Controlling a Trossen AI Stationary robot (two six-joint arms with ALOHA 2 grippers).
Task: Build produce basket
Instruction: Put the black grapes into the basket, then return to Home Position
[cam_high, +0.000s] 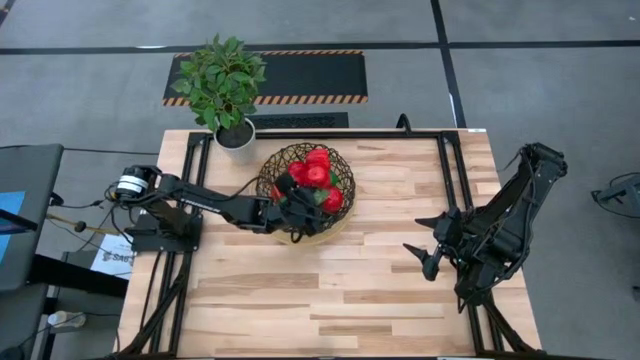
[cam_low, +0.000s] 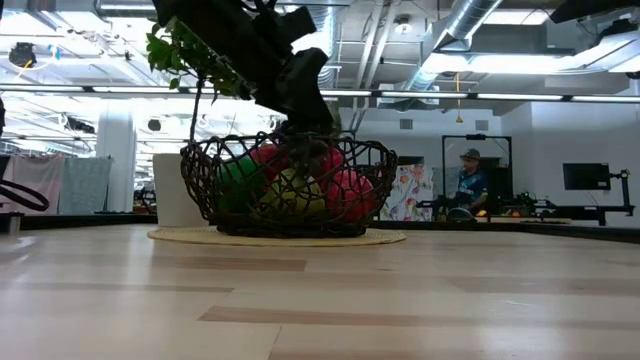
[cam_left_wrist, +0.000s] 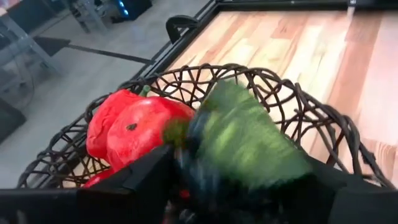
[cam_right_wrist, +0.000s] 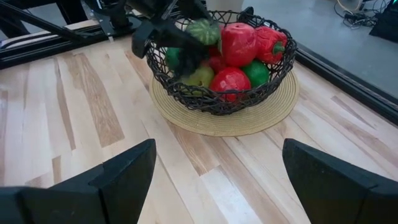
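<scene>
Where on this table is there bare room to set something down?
Bare wood runs between the basket and the right tool, and along the near edge. It is crowded at the basket, heaped with produce, where the left tool hangs, beside the potted plant.

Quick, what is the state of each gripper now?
Left gripper: over the basket, around a green piece; open, but whether it is opening or closing cannot be told.
Right gripper: open, holding nothing.

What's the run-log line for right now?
left gripper: over basket, at green piece | right gripper: open, waiting at table's right | produce: red, green pieces in basket
</scene>
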